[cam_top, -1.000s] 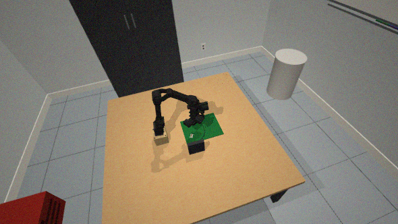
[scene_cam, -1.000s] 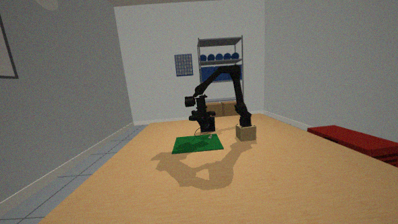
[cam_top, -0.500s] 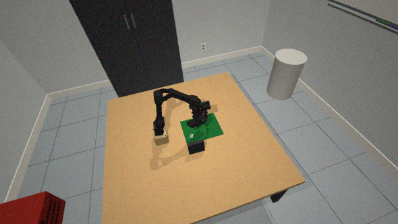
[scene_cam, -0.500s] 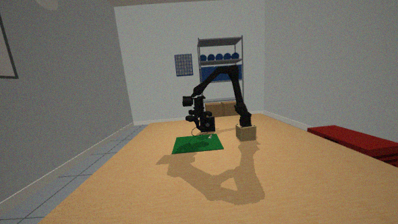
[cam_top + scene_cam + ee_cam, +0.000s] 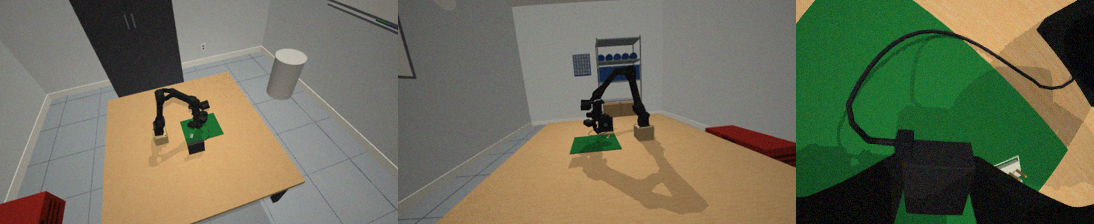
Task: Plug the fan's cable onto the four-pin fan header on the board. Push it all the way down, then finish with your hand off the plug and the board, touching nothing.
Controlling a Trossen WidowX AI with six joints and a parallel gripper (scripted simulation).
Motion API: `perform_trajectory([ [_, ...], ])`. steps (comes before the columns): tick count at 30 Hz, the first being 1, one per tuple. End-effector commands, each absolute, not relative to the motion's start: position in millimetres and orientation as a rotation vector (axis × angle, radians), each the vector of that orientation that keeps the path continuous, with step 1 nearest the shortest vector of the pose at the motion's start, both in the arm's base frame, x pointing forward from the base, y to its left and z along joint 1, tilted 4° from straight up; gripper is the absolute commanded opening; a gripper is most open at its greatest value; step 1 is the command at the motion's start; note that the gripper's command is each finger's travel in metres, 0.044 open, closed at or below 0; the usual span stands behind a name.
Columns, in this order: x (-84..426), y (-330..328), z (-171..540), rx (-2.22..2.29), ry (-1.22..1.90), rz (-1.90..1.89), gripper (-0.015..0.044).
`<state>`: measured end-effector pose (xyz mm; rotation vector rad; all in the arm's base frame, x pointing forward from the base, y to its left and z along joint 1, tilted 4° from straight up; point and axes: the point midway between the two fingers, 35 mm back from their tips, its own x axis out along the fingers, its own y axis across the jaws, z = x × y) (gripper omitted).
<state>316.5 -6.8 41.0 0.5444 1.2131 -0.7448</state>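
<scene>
1. In the wrist view, you can see that the claw is closed on the black plug, which is between its two fingers.
2. This plug is above the green board, and it is not on the header. From the top and exterior views, you cannot separate the plug from the dark claw.
3. The white header is beside the plug in the wrist picture, near a corner of the board. There you can see some brass pins, but a claw finger covers part of the header. In the other two views it is only a small pale spot.
4. The black cable goes from the plug in a wide loop to the dark block. The wrist view gives you this loop clearly; in the others it is a thin line.
5. The top view shows you the block beside the board's edge, on the tabletop. In the exterior view, it is behind the board.
6. The exterior view shows you best how the arm bends high and comes down over the board.
</scene>
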Motion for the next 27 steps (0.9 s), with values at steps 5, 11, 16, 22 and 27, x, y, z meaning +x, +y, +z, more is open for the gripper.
perform_trajectory([
  [5, 317, -7, 30, 0.477, 1.151, -0.781, 0.0],
  [11, 319, -6, 24, 0.434, 1.095, -0.801, 0.0],
  [16, 321, -6, 20, 0.399, 1.047, -0.816, 0.0],
  [22, 322, -5, 16, 0.361, 0.987, -0.832, 0.0],
  [27, 323, -4, 13, 0.331, 0.936, -0.845, 0.0],
])
